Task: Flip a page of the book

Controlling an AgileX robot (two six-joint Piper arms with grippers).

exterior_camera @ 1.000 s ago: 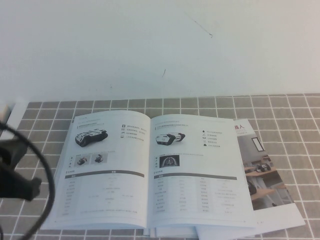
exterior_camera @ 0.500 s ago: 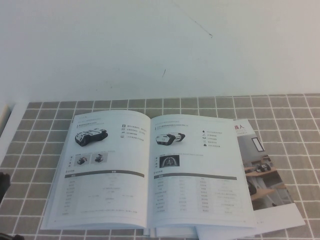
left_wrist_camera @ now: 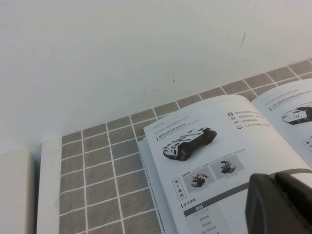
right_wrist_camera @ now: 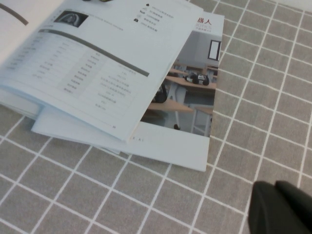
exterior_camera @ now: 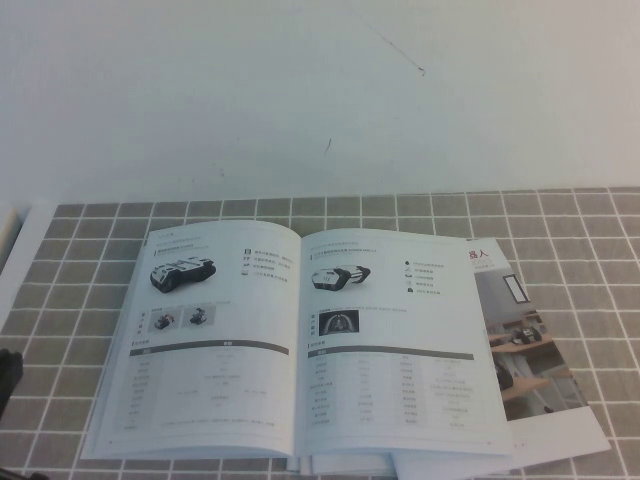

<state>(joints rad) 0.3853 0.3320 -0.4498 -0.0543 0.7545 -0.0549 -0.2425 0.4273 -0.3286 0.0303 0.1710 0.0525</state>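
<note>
The book (exterior_camera: 300,345) lies open and flat on the grey tiled mat. Its left-hand page (exterior_camera: 210,340) shows a black rover photo, two thumbnails and a grey-headed table, and also shows in the left wrist view (left_wrist_camera: 204,156). My left gripper (left_wrist_camera: 280,204) is shut and empty, off to the left of the book; only a dark sliver of that arm (exterior_camera: 6,372) shows in the high view. My right gripper (right_wrist_camera: 279,210) is shut and empty over bare tiles beside the book's (right_wrist_camera: 87,63) near right corner. It is out of the high view.
A loose leaflet with a colour interior photo (exterior_camera: 525,340) lies under the book's right side and sticks out to the right; it also shows in the right wrist view (right_wrist_camera: 190,97). A white wall stands behind the mat. A white strip (left_wrist_camera: 48,185) borders the mat's left edge.
My left arm and its cable have pulled back out of the high view to the left. Only a dark sliver remains at the edge. The book has not moved.
</note>
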